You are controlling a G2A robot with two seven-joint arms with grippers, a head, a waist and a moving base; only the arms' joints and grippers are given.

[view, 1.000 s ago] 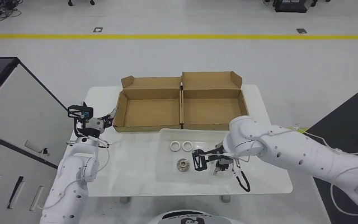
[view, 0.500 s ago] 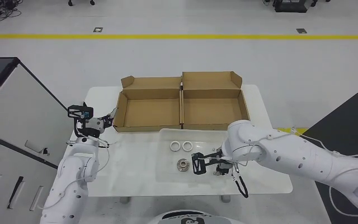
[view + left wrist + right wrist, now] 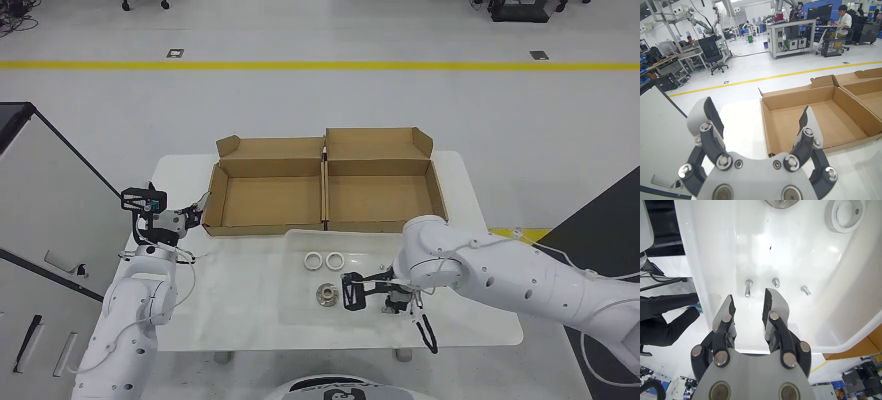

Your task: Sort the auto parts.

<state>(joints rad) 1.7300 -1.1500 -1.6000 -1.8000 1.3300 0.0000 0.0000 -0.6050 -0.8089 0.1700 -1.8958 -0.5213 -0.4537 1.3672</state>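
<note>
A white tray (image 3: pixel 296 238) on the table holds two white rings (image 3: pixel 323 261), a metal flanged hub (image 3: pixel 325 295) and three small bolts. My right gripper (image 3: pixel 749 295) hangs open just above the tray floor, and the longest bolt (image 3: pixel 748 288) lies right ahead of its fingertips. The two other bolts (image 3: pixel 776 282) (image 3: pixel 805 290) lie a little to one side. From above, the right gripper (image 3: pixel 388 299) is right of the hub. My left gripper (image 3: pixel 758 108) is open and holds nothing, beside the left box's outer wall (image 3: pixel 212 200).
Two open cardboard boxes stand side by side behind the tray, the left box (image 3: pixel 270 200) and the right box (image 3: pixel 380 200), both with bare floors. One ring (image 3: pixel 845 216) and the hub (image 3: pixel 780 202) lie farther ahead of the right gripper. The tray rim (image 3: pixel 857 336) curves close by.
My right arm has shifted slightly left over the tray, toward the hub. The left arm has kept still.
</note>
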